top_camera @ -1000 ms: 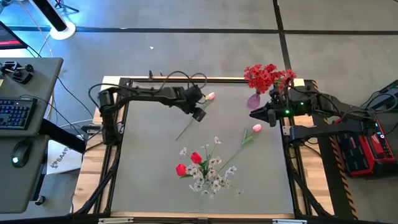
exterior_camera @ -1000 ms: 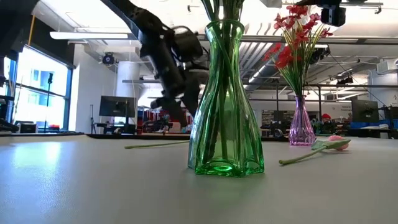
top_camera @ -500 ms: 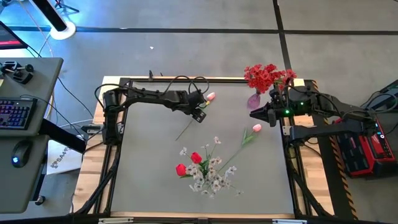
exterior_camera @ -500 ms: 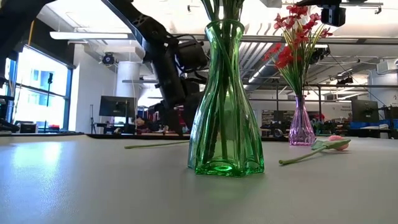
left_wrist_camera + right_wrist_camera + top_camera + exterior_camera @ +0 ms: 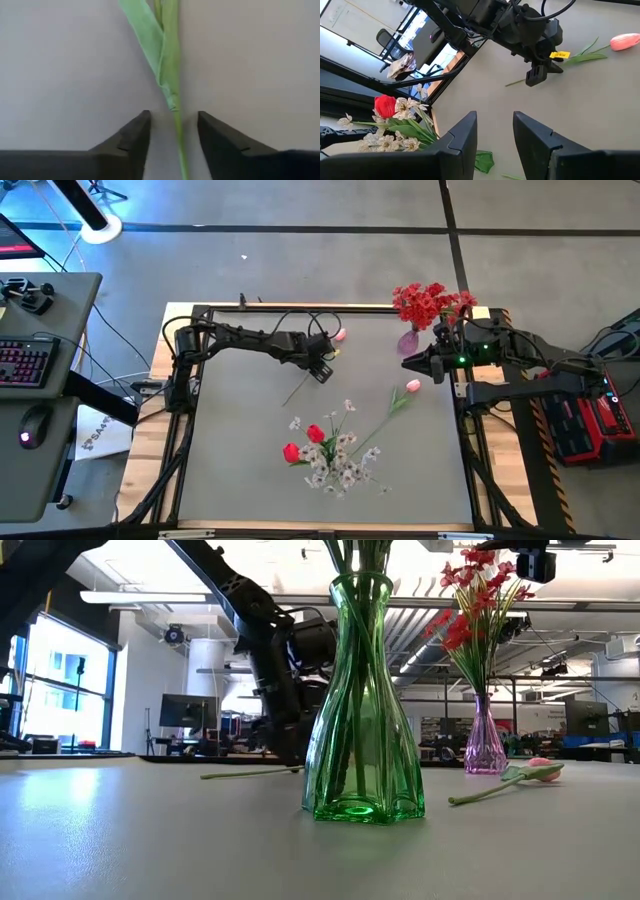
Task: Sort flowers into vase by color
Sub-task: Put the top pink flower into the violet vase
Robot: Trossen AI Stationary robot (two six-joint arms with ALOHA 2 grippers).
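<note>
- My left arm reaches from the table's left rear corner across toward the middle of the far edge, wrist bent down, so my left gripper [image 5: 322,369] sits low over the table [image 5: 240,450].
- My left fingers [image 5: 131,137] stand apart, one on each side of the stem of a pink tulip [image 5: 340,335]; I see a gap between each finger and the stem, so nothing is clamped.
- That tulip lies flat, its long axis slanting from the pink bud near the far edge down toward the table's middle, stem end nearest the centre; a long green leaf [image 5: 150,40] folds along the stem just beyond my fingertips.
- In the middle front stands a green glass vase [image 5: 360,710] holding red tulips [image 5: 316,433] and sprays of tiny white blossoms [image 5: 343,470].
- A second pink tulip [image 5: 412,386] lies right of centre, bud toward the right, stem slanting down to the vase.
- A pink vase [image 5: 485,740] at the far right corner holds the red blossom clusters [image 5: 425,302], upright.
- My right arm waits at the right edge, my right gripper [image 5: 408,363] beside the pink vase, its fingers [image 5: 462,145] apart and holding nothing.
</note>
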